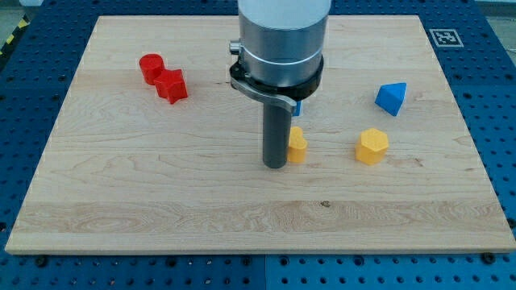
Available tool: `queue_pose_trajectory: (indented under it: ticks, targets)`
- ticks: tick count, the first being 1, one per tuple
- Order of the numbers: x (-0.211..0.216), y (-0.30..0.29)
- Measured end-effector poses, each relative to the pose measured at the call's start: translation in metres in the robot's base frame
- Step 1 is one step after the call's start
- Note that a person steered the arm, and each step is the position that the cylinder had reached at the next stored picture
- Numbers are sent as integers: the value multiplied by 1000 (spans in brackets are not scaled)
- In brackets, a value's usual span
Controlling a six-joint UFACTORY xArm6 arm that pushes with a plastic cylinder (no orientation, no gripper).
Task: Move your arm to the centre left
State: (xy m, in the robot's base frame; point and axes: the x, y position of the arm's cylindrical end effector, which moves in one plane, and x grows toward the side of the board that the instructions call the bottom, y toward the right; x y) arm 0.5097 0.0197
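Note:
My tip [276,165] rests on the wooden board [161,201] near its middle. A small yellow block [297,145] sits right against the rod on the view's right. A blue block [297,107] peeks out behind the arm's body, mostly hidden. A yellow hexagonal block [372,147] lies further to the view's right. A blue triangular block [392,97] lies at the upper right. A red cylinder [151,68] and a red star-like block [172,85] touch each other at the upper left, far from my tip.
A fiducial marker [444,37] is at the board's top right corner. The board lies on a blue perforated table [500,121]. The arm's grey body [282,40] hides part of the board's upper middle.

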Motion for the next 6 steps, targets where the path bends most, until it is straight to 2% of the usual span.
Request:
queue_pose_trajectory:
  ticks: [1, 2, 3, 5, 6]
  targets:
    - [-9, -33]
    - [-38, -76]
    - [-83, -89]
    - [-86, -230]
    - [-133, -272]
